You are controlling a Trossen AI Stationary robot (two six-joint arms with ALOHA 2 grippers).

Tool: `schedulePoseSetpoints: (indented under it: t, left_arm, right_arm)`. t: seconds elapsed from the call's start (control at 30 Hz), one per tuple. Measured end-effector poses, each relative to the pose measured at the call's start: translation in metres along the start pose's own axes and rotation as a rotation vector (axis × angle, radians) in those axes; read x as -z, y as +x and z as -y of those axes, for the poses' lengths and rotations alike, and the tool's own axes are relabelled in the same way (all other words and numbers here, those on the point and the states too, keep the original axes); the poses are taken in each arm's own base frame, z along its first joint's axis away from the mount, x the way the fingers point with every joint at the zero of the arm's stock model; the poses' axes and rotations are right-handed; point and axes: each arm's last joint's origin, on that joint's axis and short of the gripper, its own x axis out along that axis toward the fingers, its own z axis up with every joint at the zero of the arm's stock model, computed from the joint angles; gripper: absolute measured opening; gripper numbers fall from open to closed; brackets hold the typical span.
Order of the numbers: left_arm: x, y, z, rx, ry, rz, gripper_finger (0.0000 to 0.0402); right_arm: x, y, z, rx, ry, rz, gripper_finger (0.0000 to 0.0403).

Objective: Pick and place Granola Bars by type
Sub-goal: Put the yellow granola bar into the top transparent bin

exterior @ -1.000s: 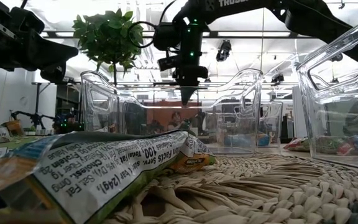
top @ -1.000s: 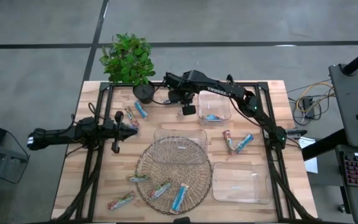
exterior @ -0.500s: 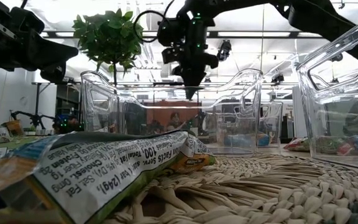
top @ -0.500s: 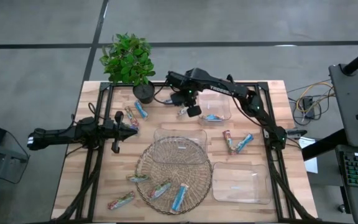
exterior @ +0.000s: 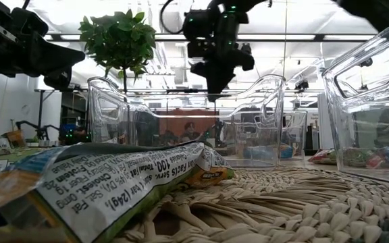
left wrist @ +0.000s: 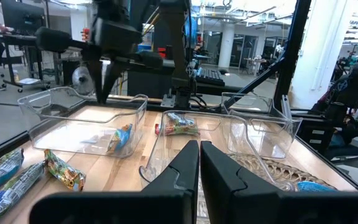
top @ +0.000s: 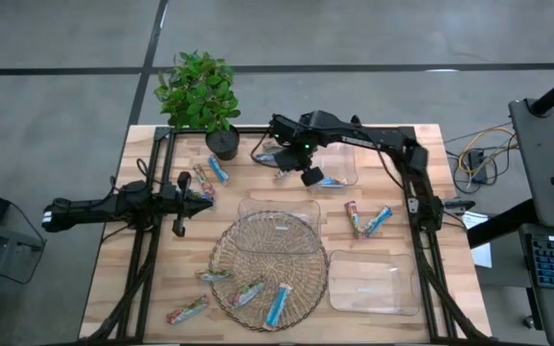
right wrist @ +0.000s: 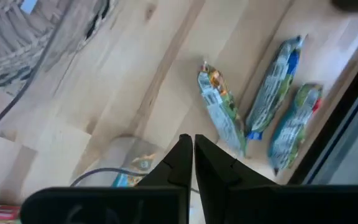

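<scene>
Several granola bars lie about the table. Two of them (top: 212,173) are at the far left near the plant, two (top: 366,220) are right of centre, and several (top: 248,291) lie on or beside the round wicker mat (top: 269,269). One blue bar (top: 330,181) lies in the far clear tray (top: 339,154). My right gripper (top: 308,177) hangs shut above the wood at that tray's left side, pointing steeply down and holding nothing. In the right wrist view, the shut right gripper (right wrist: 188,149) has three bars (right wrist: 219,112) on the wood below and beyond it. My left gripper (top: 210,196) is shut and level, resting at the table's left.
A potted plant (top: 198,91) stands at the far left corner. A second clear tray (top: 279,224) overlaps the mat's far edge, and a third (top: 371,282) sits at the near right. Black frame rails (top: 142,259) run along both sides of the table.
My right gripper has gone toward the table's right edge, closer to the far tray, and risen a little. It has rolled about its own axis and stayed shut. No bar has moved.
</scene>
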Motion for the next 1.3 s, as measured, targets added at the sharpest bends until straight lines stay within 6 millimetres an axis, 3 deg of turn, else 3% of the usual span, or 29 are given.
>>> schedulePoseSetpoints:
  t: [0.3,0.47,0.97,1.13,1.3]
  left_arm:
    - [0.0,0.0,0.0,0.001,0.0,0.0,0.0]
    - [0.0,0.0,0.0,0.0,0.0,0.0,0.0]
    - [0.0,0.0,0.0,0.0,0.0,0.0,0.0]
    - [0.0,0.0,0.0,0.0,0.0,0.0,0.0]
    - [0.0,0.0,0.0,0.0,0.0,0.0,0.0]
  right_arm:
    - [0.02,-0.001,-0.023,0.207,-0.158,0.163,0.0009]
    - [0.029,0.008,-0.032,0.165,-0.299,0.206,0.0016]
    - [0.032,0.029,-0.018,0.193,-0.313,0.227,0.0159]
    - [0.03,0.032,-0.017,0.219,-0.304,0.24,0.0184]
    - [0.031,0.051,-0.015,0.183,-0.304,0.215,0.0196]
